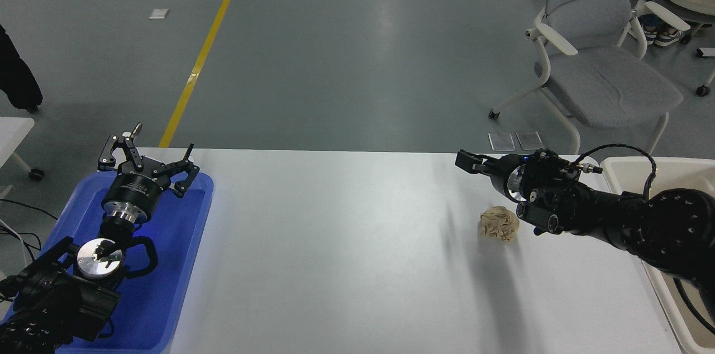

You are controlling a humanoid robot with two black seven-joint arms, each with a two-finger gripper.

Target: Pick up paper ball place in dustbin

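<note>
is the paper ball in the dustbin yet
No. The paper ball lies on the table, left of the dustbin.

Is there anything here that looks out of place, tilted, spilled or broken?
Nothing stands out. The paper ball lies alone on the white table, whole, not yet in the dustbin at the right edge. The right gripper is beyond the ball, not touching it. The left gripper is parked open over the blue tray.

No legible text, label, brand, number or sign is visible in the head view. The left gripper point(146, 161) carries a thin band of pale print around its black body (too small to read). Two small flat plates point(515, 140) on the floor show no readable marking.
</note>
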